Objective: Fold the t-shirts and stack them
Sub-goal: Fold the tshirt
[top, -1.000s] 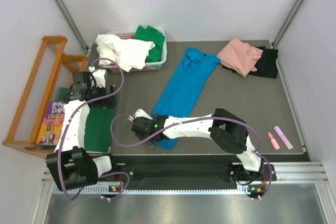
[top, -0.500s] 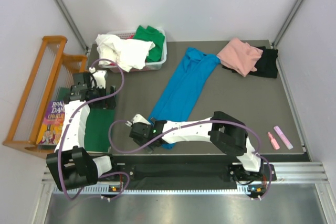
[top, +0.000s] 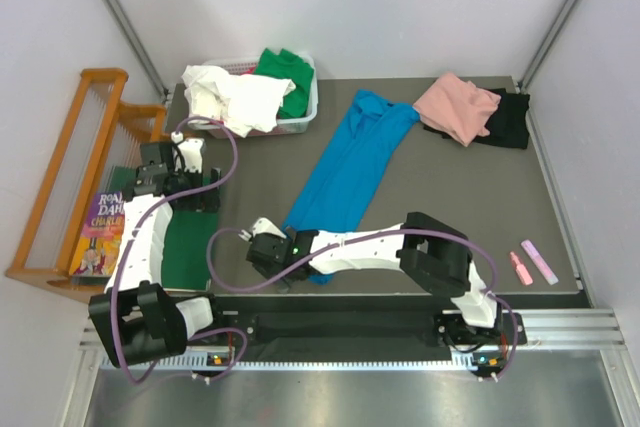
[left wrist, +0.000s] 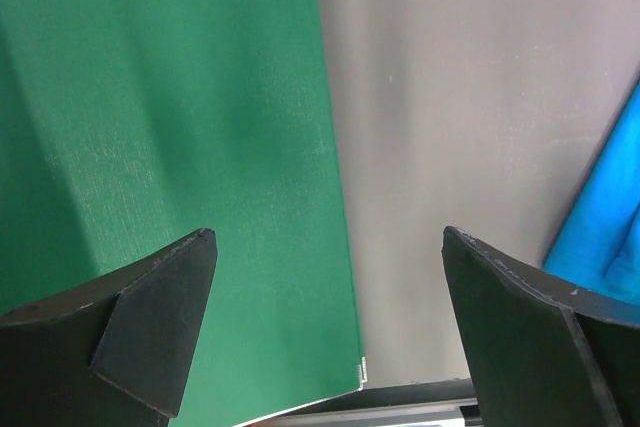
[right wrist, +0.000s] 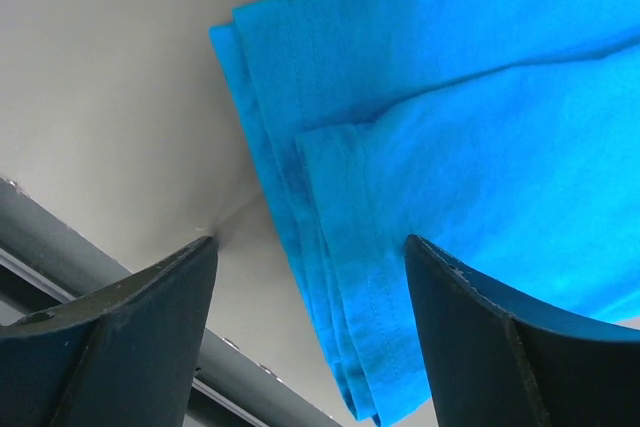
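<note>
Blue t-shirt (top: 350, 169) lies stretched diagonally across the table (top: 450, 187), its folded near corner by the front edge — right gripper (right wrist: 308, 247) poised over that corner, jaws apart, nothing clamped. Left gripper (left wrist: 330, 237) wide, holding nothing — above the green board's (left wrist: 170, 127) right edge, left of the shirt.

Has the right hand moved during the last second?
Yes: the right hand slid toward the near edge of the table, above the blue t-shirt.

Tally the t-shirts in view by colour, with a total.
Blue t-shirt: 1
Pink t-shirt: 1
Black t-shirt: 1
White t-shirt: 1
Green t-shirt: 1
Red t-shirt: 1
Total: 6
</note>
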`<action>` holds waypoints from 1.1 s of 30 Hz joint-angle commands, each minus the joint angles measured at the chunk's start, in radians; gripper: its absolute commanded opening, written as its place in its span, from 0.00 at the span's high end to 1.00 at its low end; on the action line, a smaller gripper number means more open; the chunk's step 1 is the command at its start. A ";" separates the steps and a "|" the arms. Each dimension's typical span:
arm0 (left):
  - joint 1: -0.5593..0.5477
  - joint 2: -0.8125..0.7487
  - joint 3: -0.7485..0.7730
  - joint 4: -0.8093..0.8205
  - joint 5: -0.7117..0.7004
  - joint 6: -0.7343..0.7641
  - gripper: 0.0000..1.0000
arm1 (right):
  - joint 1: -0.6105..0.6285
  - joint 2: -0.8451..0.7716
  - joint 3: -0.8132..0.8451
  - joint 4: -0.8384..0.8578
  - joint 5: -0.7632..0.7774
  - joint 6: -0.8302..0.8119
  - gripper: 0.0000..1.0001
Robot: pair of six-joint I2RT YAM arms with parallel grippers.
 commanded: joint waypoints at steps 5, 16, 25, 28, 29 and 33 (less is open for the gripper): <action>0.006 -0.037 -0.002 0.031 -0.012 0.023 0.01 | -0.053 0.027 -0.066 0.027 -0.009 -0.004 0.26; 0.005 -0.031 0.010 0.026 -0.005 0.021 0.01 | -0.077 -0.014 -0.132 0.035 -0.016 -0.007 0.24; 0.006 -0.037 0.009 0.023 -0.008 0.023 0.01 | -0.077 -0.044 -0.203 0.027 0.011 -0.016 0.23; 0.005 -0.037 0.012 0.022 -0.005 0.021 0.01 | -0.077 -0.053 -0.207 0.020 0.016 -0.022 0.23; 0.005 -0.037 0.013 0.022 -0.003 0.020 0.01 | -0.076 -0.051 -0.207 0.020 0.019 -0.025 0.24; 0.005 -0.037 0.013 0.022 -0.006 0.018 0.01 | -0.076 -0.036 -0.194 0.015 0.016 -0.030 0.44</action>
